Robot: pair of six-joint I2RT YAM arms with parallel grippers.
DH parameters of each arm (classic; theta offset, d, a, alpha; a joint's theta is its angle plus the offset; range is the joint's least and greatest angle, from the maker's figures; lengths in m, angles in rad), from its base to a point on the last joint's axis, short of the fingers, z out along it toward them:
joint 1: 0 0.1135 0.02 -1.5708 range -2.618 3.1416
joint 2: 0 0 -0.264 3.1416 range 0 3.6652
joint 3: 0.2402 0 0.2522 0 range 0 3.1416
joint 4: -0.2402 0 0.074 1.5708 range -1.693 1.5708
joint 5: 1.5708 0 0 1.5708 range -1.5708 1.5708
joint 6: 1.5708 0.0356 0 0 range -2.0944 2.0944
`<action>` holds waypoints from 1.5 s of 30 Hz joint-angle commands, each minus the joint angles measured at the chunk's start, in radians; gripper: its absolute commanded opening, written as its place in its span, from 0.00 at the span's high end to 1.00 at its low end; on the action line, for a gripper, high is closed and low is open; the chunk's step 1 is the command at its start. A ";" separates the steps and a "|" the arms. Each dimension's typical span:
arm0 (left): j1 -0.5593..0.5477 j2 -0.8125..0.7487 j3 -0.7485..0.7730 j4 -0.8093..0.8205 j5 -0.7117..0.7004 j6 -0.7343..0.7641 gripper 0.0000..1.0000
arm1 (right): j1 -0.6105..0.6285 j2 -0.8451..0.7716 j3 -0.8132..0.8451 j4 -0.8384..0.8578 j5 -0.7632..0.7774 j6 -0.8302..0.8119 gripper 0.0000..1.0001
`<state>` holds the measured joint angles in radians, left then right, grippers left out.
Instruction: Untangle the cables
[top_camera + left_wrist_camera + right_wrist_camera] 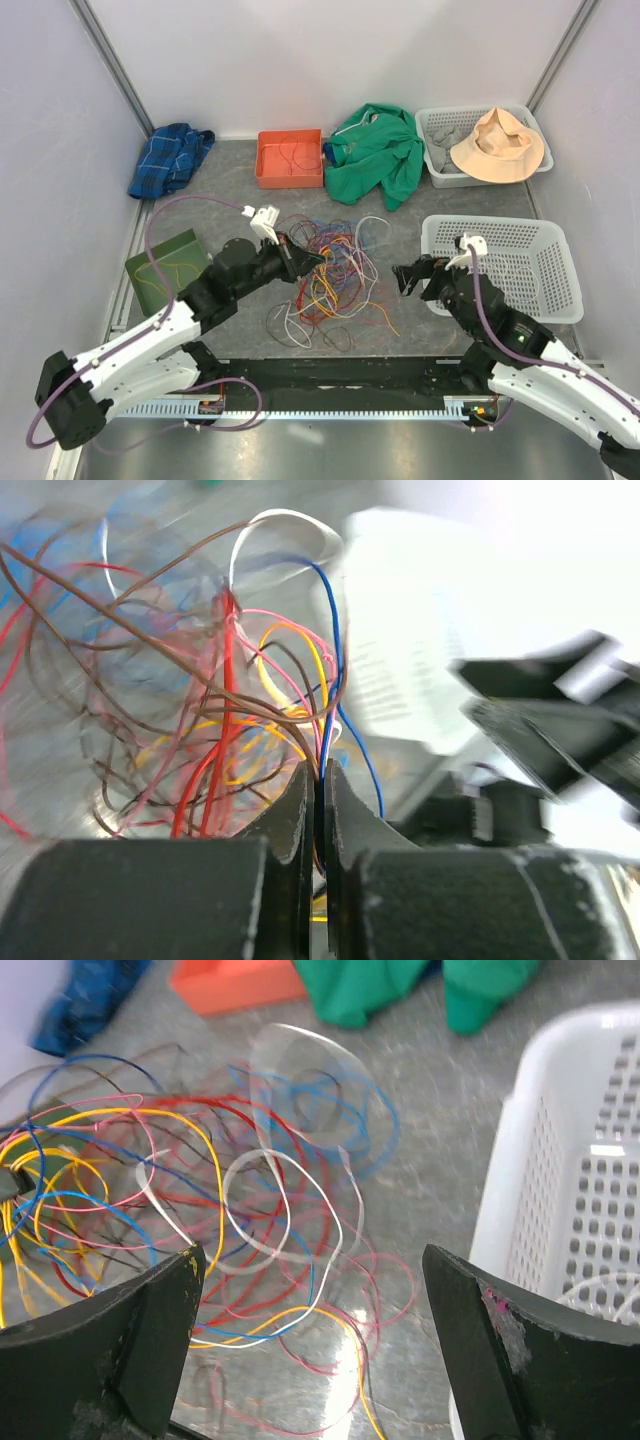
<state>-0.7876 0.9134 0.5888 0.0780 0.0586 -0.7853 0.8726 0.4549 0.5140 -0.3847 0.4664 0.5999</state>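
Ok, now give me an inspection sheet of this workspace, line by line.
Surface: grey table.
Job's things: cables tangled in one central pile; stray strands lie in the orange tray and the green tray.
Clutter: blue plaid cloth, green garment, hat on the far basket, near basket.
Hands: left hand shut on cables; right hand open, holding nothing.
Cables: purple hoses loop along both arms.
Surroundings: white walls, metal posts.
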 commanded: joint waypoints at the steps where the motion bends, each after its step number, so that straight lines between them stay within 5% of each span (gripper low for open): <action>1: -0.002 -0.108 0.020 0.112 0.136 0.106 0.98 | 0.000 -0.039 0.103 0.021 -0.040 -0.071 0.02; 18: -0.001 -0.182 0.078 0.099 0.141 0.222 0.98 | 0.002 0.249 0.165 0.404 -0.302 -0.088 0.05; 26: -0.001 -0.202 0.313 0.012 0.072 0.376 0.98 | 0.000 0.263 0.169 0.452 -0.284 -0.086 0.05; 45: 0.001 -0.188 0.200 0.014 0.063 0.334 0.98 | 0.000 0.203 0.179 0.432 -0.244 -0.118 0.07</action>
<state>-0.7876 0.7341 0.7719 0.0685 0.1307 -0.4763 0.8726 0.6697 0.6651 0.0151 0.2001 0.4999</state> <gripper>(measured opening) 0.046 0.927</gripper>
